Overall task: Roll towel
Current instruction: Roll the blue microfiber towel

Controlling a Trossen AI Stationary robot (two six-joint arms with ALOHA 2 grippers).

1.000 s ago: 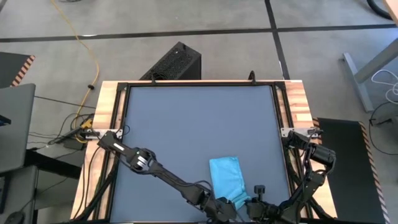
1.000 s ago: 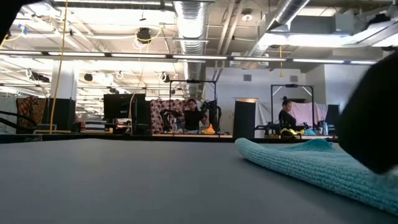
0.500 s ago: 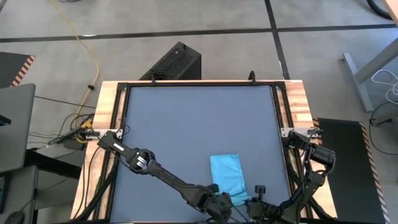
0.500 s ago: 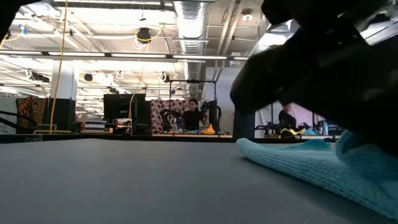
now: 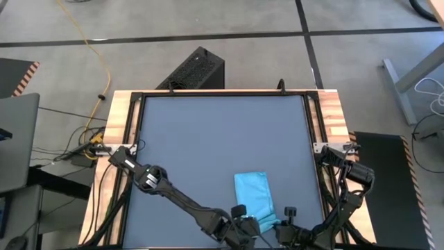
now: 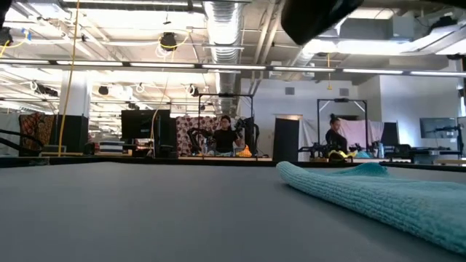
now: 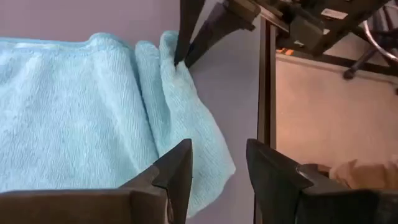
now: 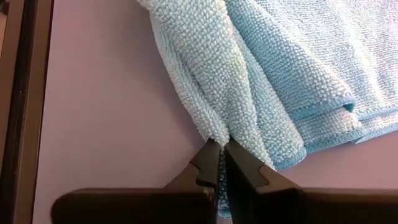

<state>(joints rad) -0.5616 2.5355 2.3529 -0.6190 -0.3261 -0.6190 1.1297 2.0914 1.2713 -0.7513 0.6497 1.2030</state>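
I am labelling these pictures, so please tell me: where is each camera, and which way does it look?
High: overhead, straight down; table, both arms, towel.
Low: table height, looking level across into the room; towel.
Left wrist: past the open left pincer to the towel.
Right wrist: right pincer shut on the towel edge.
Shared: both wrist views show that pinch.

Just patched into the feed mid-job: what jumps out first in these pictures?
The small sky-blue cloth towel lies near the front edge of the dark grey tabletop, right of centre, the only thing on it. Both arms crowd its near end: the right gripper has its jaws shut on a pinched fold of the towel's edge, while the left gripper hovers beside it over the same end, jaws parted and holding nothing.
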